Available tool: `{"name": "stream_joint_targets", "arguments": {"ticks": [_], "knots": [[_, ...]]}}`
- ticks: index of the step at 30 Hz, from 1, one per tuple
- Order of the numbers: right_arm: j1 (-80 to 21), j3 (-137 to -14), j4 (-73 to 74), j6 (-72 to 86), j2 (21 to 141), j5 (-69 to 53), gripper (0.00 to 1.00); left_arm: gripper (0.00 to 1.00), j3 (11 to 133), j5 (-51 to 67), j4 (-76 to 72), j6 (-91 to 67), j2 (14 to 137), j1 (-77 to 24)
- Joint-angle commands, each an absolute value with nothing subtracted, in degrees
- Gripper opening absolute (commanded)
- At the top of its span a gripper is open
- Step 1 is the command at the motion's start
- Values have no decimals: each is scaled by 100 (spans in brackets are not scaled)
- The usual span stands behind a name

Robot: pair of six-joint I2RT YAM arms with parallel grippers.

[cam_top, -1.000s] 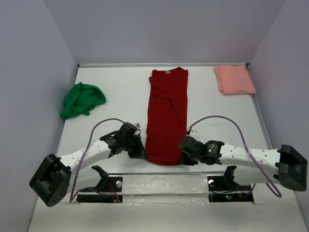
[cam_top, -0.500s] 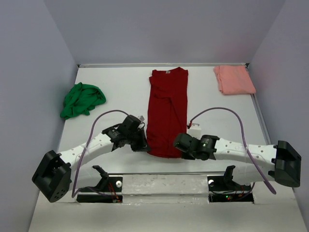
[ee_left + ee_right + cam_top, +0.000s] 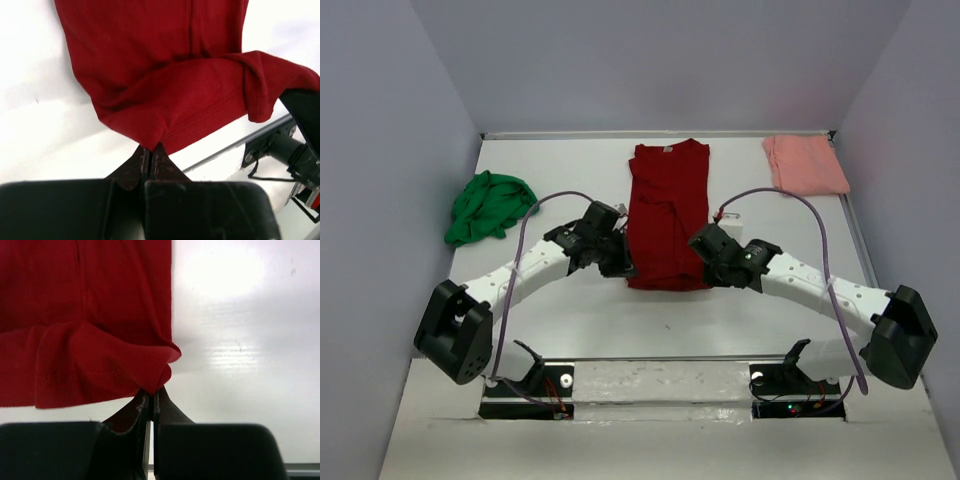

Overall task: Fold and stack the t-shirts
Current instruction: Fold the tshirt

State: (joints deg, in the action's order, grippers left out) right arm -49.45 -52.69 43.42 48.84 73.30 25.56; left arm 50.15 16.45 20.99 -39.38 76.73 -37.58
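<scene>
Across the middle of a white table (image 3: 560, 320), a dark red t-shirt (image 3: 667, 215) is lying lengthwise with its collar toward the far edge. Its near hem is being held up and is doubling back over its lower body. Well apart to the left, a bright green t-shirt (image 3: 490, 206) is sitting in a crumpled heap near the table's side. At the far right corner, a salmon pink t-shirt (image 3: 805, 165) is lying flat in a neat folded rectangle. The left gripper (image 3: 150, 152) is pinching the red shirt's near left hem corner, its fingers pressed tight on the cloth. The right gripper (image 3: 151, 395) is clamping the matching right corner in the same way, with the fabric bunching at its tips.
</scene>
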Motion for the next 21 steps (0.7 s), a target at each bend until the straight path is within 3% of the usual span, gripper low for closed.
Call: {"name": "stream_joint_targets", "arguments": {"ticks": [1,21], "knots": [[-4597,-5879,3894,3744,7786,2348,0,0,5633,1547,2303,-3419,8077,-3551],[-3349,-7163,3481,2127,9114,1231,0,0,7821,1881,2856,-2654,10045,-2813]]}}
